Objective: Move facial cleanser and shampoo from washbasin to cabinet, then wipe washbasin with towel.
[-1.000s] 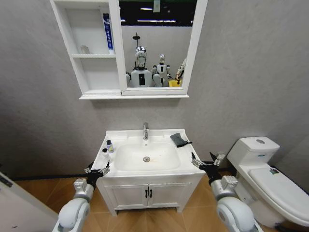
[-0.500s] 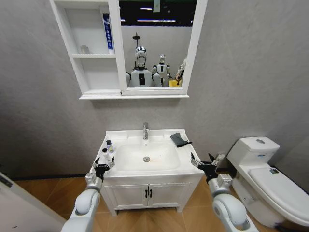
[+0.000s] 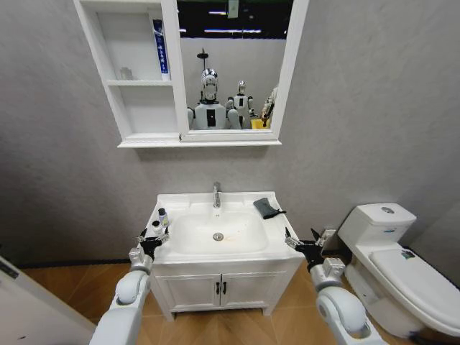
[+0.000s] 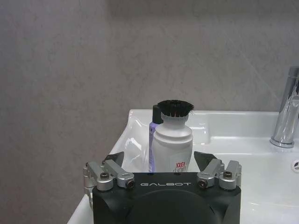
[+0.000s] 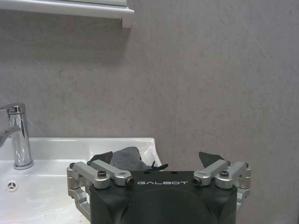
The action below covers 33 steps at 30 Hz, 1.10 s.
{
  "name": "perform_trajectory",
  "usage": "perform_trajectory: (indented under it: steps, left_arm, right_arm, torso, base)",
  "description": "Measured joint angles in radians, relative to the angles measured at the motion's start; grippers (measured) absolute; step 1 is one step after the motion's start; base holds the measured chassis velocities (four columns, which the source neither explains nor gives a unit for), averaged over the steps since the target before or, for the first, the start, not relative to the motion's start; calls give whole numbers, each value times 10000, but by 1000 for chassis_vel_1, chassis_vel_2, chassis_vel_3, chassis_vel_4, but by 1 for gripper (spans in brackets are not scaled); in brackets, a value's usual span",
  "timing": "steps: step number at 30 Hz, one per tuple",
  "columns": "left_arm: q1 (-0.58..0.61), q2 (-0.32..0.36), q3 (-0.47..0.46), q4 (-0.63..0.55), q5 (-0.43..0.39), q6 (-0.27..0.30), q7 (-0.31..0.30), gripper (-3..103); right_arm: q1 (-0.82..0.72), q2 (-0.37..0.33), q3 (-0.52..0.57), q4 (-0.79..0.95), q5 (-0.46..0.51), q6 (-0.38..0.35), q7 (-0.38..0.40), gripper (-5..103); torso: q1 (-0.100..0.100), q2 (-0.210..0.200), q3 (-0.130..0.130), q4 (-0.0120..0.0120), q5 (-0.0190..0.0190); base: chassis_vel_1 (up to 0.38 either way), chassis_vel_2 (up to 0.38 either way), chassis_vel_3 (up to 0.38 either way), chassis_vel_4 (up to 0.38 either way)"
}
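Risk is concentrated at the left gripper (image 4: pixel 159 164), which is seen at the front left corner of the washbasin (image 3: pixel 277 248) with its jaws spread wide and nothing held. In the left wrist view a white bottle (image 4: pixel 173 145) with a black bristled top stands between the open fingertips, and a second, purple-labelled bottle (image 4: pixel 152 140) with a black cap stands touching or just behind it. Which of the two is the facial cleanser and which the shampoo cannot be told.

Because the bottles are crowded together on the narrow left ledge, a closing grasp is judged likely to catch both, or to nudge the rear one over. A tipped bottle could roll into the oval bowl or off the outer edge, which lies just beside them. The bristled top is judged a poor surface for gripping; the smooth body may slip if it is pinched off-centre.

The right gripper (image 5: pixel 159 161) is held at the front right corner, jaws also wide open and empty, with the dark grey towel (image 3: pixel 266 208) lying on the right ledge beyond it.

Farther off, the cabinet (image 3: pixel 123 108) is mounted high on the wall beside the mirror, well apart from the basin, so a long upward carry is expected, during which a weak grip would be punished. A blue-and-white tube (image 3: pixel 161 47) and a small glass (image 3: pixel 126 73) already occupy the upper compartment, and could be struck.
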Motion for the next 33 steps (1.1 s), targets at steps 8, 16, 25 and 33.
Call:
perform_trajectory:
  steps: [8, 16, 25, 33]
  left_arm:
    - [94, 42, -37, -128, 40, -10, 70, 55]
    - [832, 1420, -25, -2562, -1508, 1269, -1080, 39]
    - [-20, 5508, -1043, -5265, -6852, 4431, -3937, 39]
    - [-4046, 8205, 63, -4325, -10188, 5205, -4638, 39]
  right_arm:
    - [12, -38, -23, -23, -5, 1, 6, 100]
    - [186, 170, -227, -129, -243, -16, -18, 100]
    - [377, 458, -587, -361, -632, -48, -129, 100]
    - [424, 440, -662, -628, -996, -39, -196, 100]
  torso:
    - [0, 0, 0, 0, 1]
    - [-2, 0, 0, 0, 1]
    - [-2, 1, -1, 0, 4]
    - [-1, 0, 0, 1, 0]
  base:
    - [0, 0, 0, 0]
    - [0, 0, 0, 0]
    - [0, 0, 0, 0]
    - [0, 0, 0, 0]
